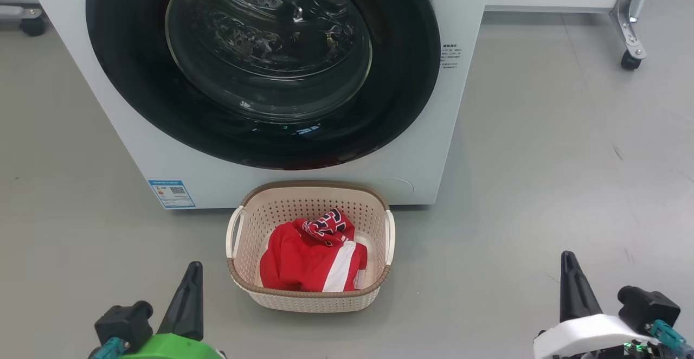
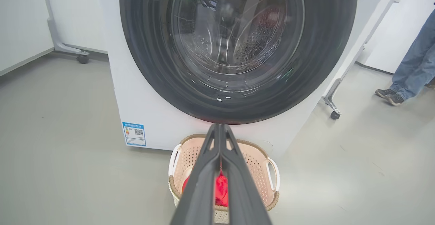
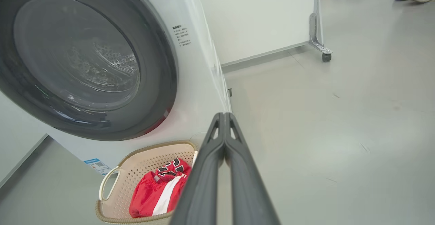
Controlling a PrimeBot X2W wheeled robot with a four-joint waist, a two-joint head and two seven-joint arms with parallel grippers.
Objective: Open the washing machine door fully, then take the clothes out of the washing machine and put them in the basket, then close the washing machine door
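Note:
The white washing machine (image 1: 97, 104) fills the upper head view. Its round glossy black door (image 1: 401, 77) lies flush against the front, and the steel drum shows through the glass bowl (image 1: 268, 44). On the floor right in front stands the cream basket (image 1: 312, 188), with the red clothes (image 1: 309, 256) inside. My left gripper (image 1: 191, 269) is shut at the lower left, left of the basket and clear of it. My right gripper (image 1: 566, 258) is shut at the lower right, well away from the basket. Nothing is held by either. The wrist views show the fingertips pressed together, left gripper (image 2: 219, 125) and right gripper (image 3: 224, 114).
A blue label sticker (image 1: 171, 193) is on the machine's lower left corner. White panels on caster legs stand at the back right (image 1: 629, 58) and back left (image 2: 81, 57). A person's legs and shoes (image 2: 394, 96) are on the floor to the right of the machine.

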